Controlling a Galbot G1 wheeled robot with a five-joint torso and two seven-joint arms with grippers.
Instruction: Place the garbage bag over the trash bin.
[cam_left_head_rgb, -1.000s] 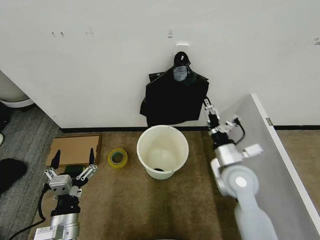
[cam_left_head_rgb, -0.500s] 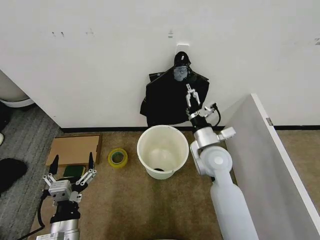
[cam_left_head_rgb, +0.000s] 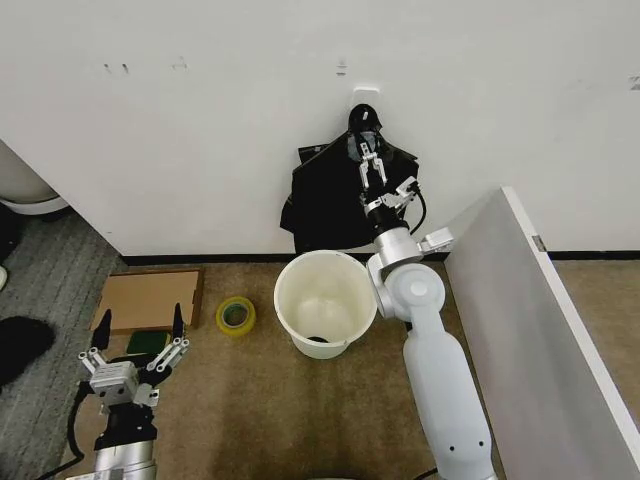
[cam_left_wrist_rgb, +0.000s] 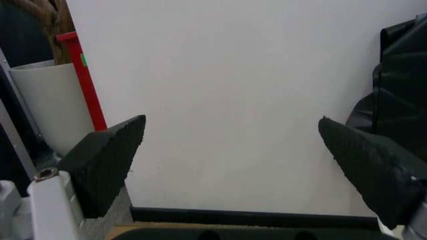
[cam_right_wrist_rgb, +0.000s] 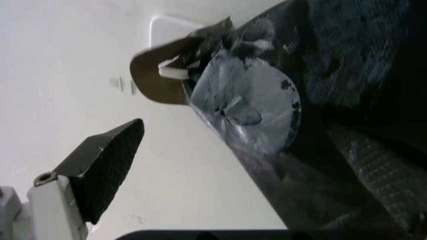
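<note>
Right gripper (cam_left_head_rgb: 366, 160) jaws spread apart, nothing between them, raised to the wall and right at the knot-like top of the black bundle (cam_left_head_rgb: 340, 205) hanging from a white hook (cam_left_head_rgb: 365, 93). From the right wrist view one black pad (cam_right_wrist_rgb: 110, 160) sits beside a round grey-white disc (cam_right_wrist_rgb: 247, 102) at the bundle's neck, with the hook (cam_right_wrist_rgb: 167, 30) just past it; cannot tell if the jaws touch the plastic. Right arm reaches up from beside the bin, next to a grey panel (cam_left_head_rgb: 540, 340).

Left gripper (cam_left_head_rgb: 135, 335) jaws released, holding nothing, high over the carpet near the brown cardboard (cam_left_head_rgb: 145, 298), well apart from the bin. Left wrist view: both pads (cam_left_wrist_rgb: 110, 160) wide, white wall between them, black bundle (cam_left_wrist_rgb: 400, 100) at the far edge.

Bin (cam_left_head_rgb: 326, 302) stands upright on the carpet just below the bundle, mouth open, bare cream rim, a small dark patch at the bottom inside. Yellow tape roll (cam_left_head_rgb: 236, 315) lies between bin and cardboard.

Garbage bag: the only black film seen is that hanging bundle; nothing over the bin.
</note>
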